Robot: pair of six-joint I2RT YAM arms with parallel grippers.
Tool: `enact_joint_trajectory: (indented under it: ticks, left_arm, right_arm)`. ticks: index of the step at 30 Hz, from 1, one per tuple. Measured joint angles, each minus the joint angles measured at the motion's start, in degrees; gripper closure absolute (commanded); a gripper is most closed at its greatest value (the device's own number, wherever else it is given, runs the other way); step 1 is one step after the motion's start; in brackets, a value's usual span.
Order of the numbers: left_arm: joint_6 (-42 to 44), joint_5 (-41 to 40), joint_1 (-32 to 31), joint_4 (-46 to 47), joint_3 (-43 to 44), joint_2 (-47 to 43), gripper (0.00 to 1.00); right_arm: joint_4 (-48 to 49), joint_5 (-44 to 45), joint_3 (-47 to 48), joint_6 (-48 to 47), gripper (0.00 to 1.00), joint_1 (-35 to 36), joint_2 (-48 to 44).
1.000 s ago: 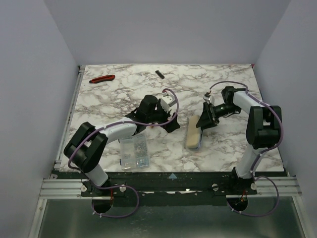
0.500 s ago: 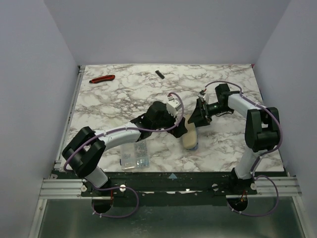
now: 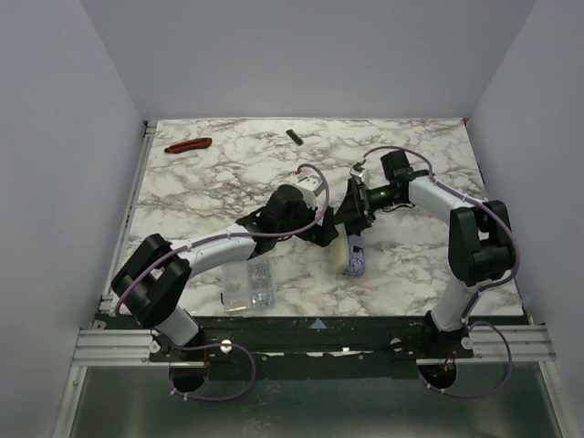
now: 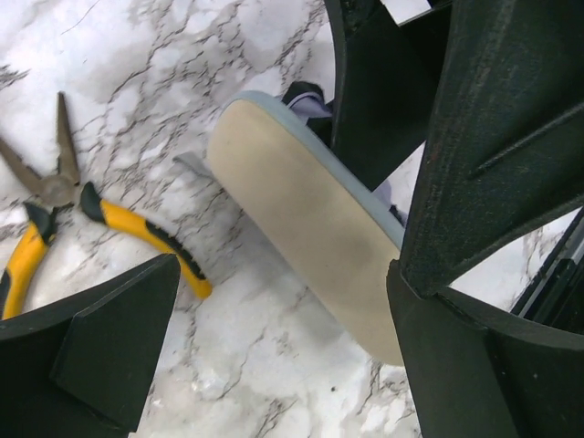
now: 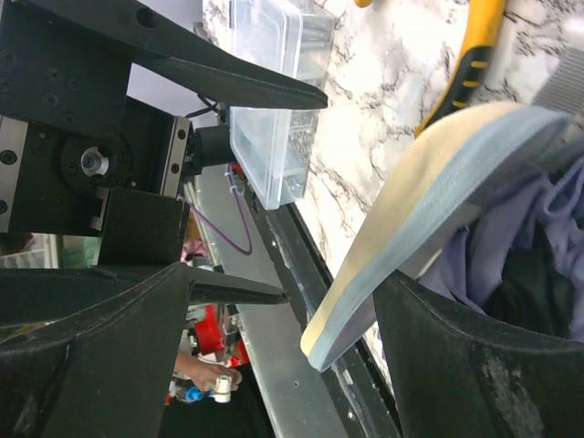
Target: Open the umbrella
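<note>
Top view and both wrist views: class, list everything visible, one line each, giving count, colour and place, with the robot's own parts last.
umbrella: one, cream capsule with lavender fabric showing, table centre.
parts box: one, clear, near edge by the left arm.
pliers: one, yellow-handled, beside the umbrella.
red tool: one, red and black, far left corner.
small black item: one, far edge.
table: one, white marble, grey veins.
left pincer: one, black, open over the umbrella.
right pincer: one, black, open over the umbrella.

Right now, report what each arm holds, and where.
Left fingers open, holding nothing. Right fingers straddle the umbrella's far end; they are open, not gripping it.
</note>
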Motion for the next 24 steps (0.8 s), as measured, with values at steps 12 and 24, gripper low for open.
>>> enact_joint_trajectory:
  ticks: [12, 24]
  left_arm:
    - [3.0, 1.1, 12.5, -2.8, -10.8, -7.7, 0.01]
    - [5.2, 1.4, 22.3, -5.5, -10.1, -11.3, 0.02]
  right_arm:
    - [4.9, 12.2, 3.1, 0.9, 0.15, 10.8, 0.8]
    - [3.4, 34.9, 4.2, -15.0, 0.13, 23.6, 1.0]
